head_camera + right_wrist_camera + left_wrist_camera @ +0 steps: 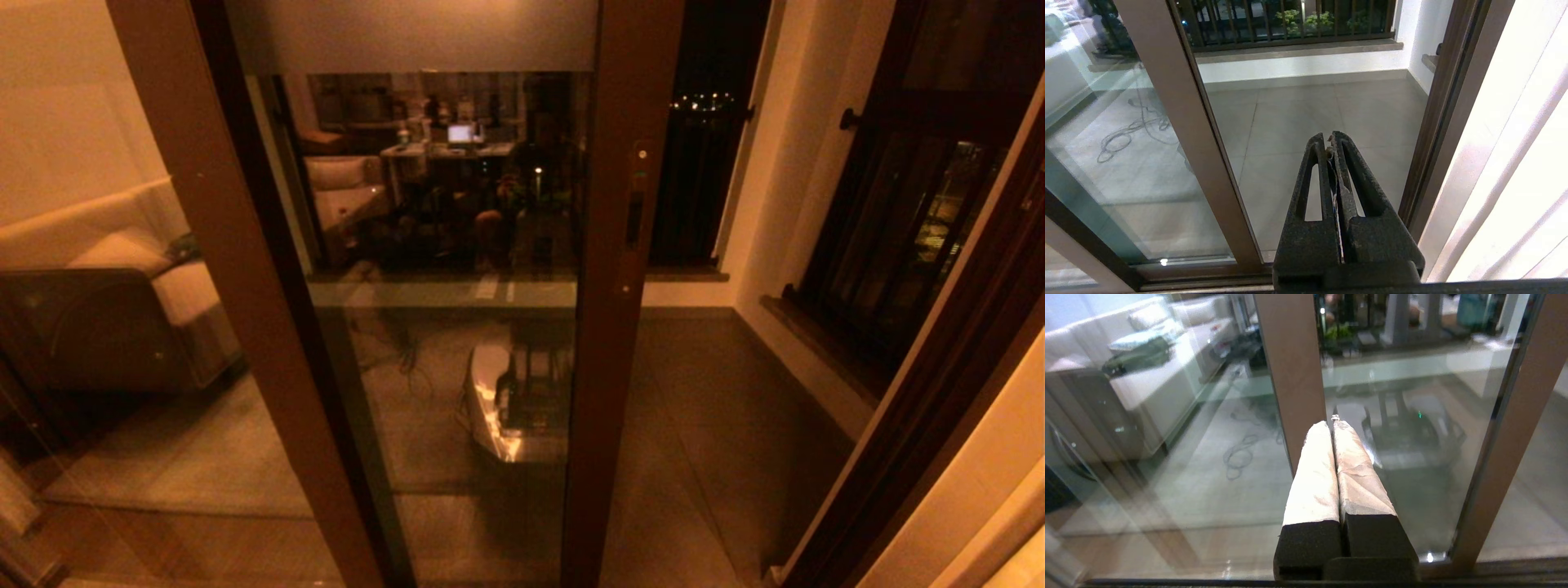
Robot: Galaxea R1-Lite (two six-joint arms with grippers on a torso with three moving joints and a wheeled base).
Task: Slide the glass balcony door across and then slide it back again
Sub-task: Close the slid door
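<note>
The glass balcony door (441,204) stands in the middle of the head view, with a frosted band on top and room reflections in the pane. Its brown stile (616,343) carries the narrow dark handle slot (634,220). An open gap lies to the stile's right. Neither arm shows in the head view. My left gripper (1333,424) is shut and empty, its white-wrapped fingers (1314,469) pointing at the glass (1412,424) beside a brown upright (1294,375). My right gripper (1329,136) is shut with nothing held, aimed through the gap, to the right of the door stile (1184,122).
The tiled balcony floor (1298,114) shows through the gap, with a railing (1290,20) behind. The brown door jamb (1433,122) and a pale curtain (1515,163) bound the gap on the right. A dark barred window (898,229) is far right. A handle-less glass panel (122,343) is on the left.
</note>
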